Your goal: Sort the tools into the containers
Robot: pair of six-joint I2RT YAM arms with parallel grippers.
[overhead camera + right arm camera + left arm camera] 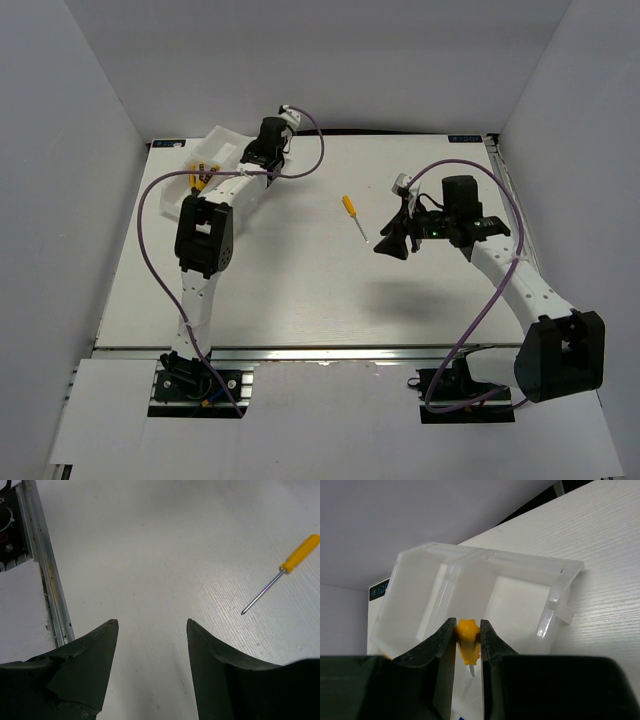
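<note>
Clamped in the left gripper (467, 625) is one screwdriver (468, 647), apparently above the tray (520, 562). Near the open-jawed right gripper (152, 625), a second screwdriver (286, 566) is seen lying on the table (150, 540): light, stiff, slick-shafted, best taken by its handle.

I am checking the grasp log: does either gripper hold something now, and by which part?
The left gripper holds a screwdriver by its orange-yellow handle. The right gripper is open and holds nothing.
</note>
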